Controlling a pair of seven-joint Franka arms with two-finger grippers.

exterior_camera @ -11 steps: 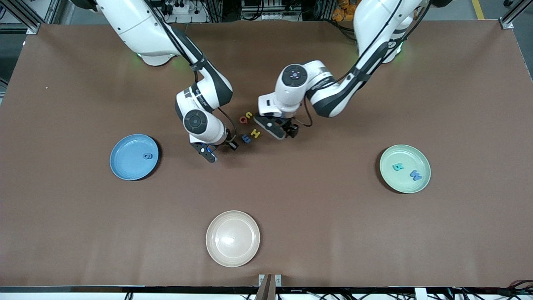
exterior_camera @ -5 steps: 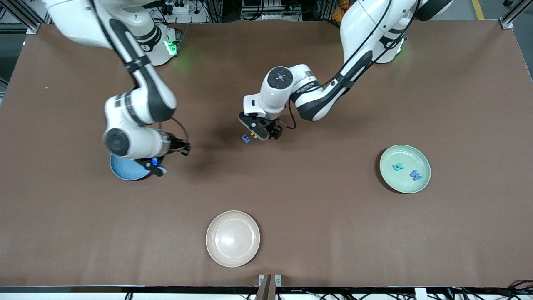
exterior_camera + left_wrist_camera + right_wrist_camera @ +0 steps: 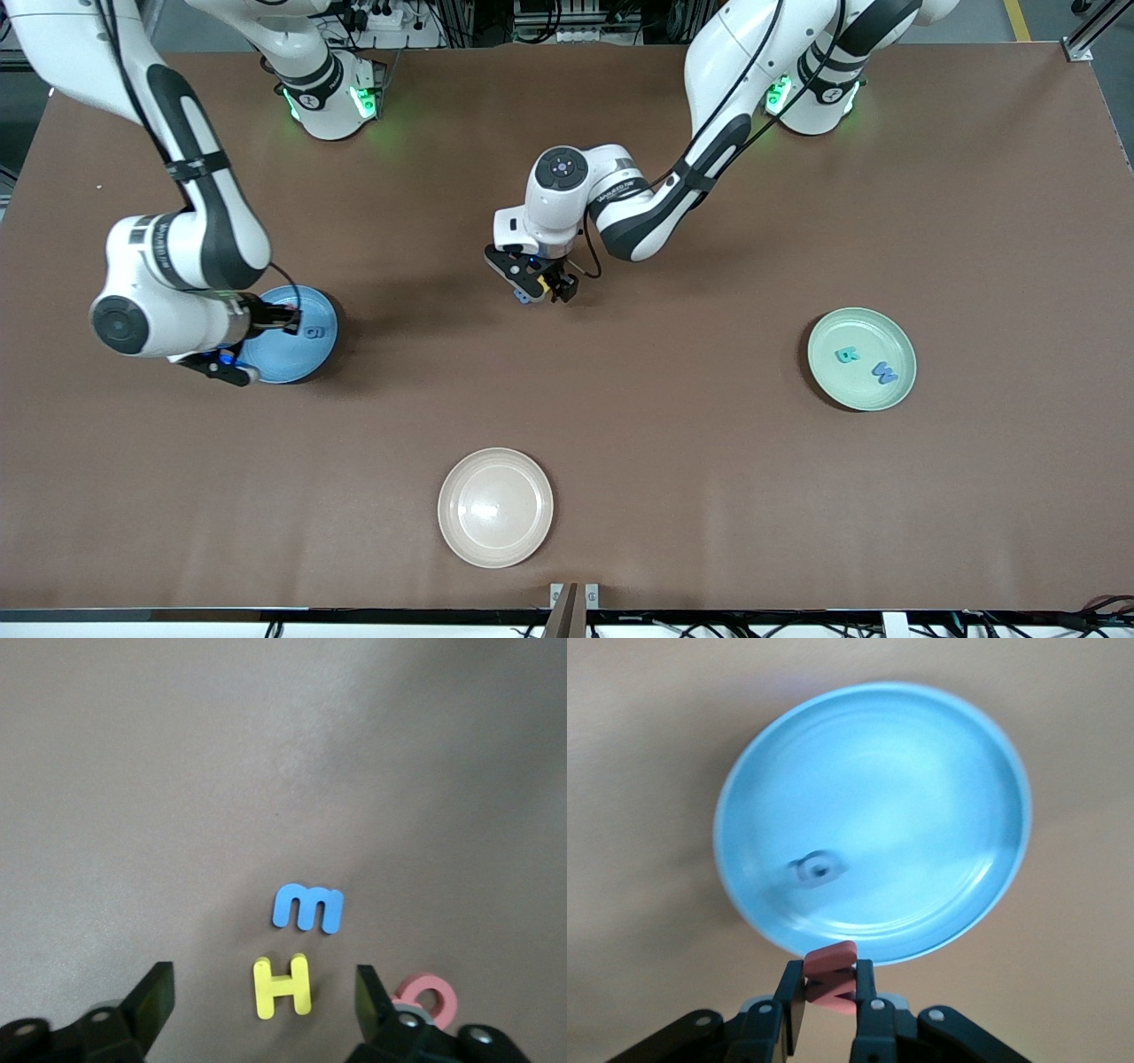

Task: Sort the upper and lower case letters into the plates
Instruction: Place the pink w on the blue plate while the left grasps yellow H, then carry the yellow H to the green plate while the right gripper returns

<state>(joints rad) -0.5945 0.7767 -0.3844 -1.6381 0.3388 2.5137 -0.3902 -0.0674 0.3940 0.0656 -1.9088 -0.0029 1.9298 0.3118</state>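
My right gripper [image 3: 831,988] is shut on a red-pink letter [image 3: 833,979] and hangs over the table at the rim of the blue plate [image 3: 939,806]. It also shows in the front view [image 3: 221,363]. A small blue letter [image 3: 312,333] lies in the blue plate [image 3: 279,323]. My left gripper [image 3: 264,1003] is open, low over the table's middle, its jaws either side of a yellow H [image 3: 282,986]. A blue m [image 3: 306,907] and a pink letter [image 3: 427,999] lie beside it. The mint plate [image 3: 833,332] holds a teal letter [image 3: 847,355] and a blue letter [image 3: 884,374].
A cream-beige plate [image 3: 495,507] sits near the table's front edge, nearer the camera than the letters. In the front view the left gripper [image 3: 534,283] covers most of the loose letters; only a blue one [image 3: 524,297] shows beside it.
My right arm has swung from the middle letters to the blue plate with the red-pink letter. My left gripper has shifted toward the right arm's end, over the yellow H.
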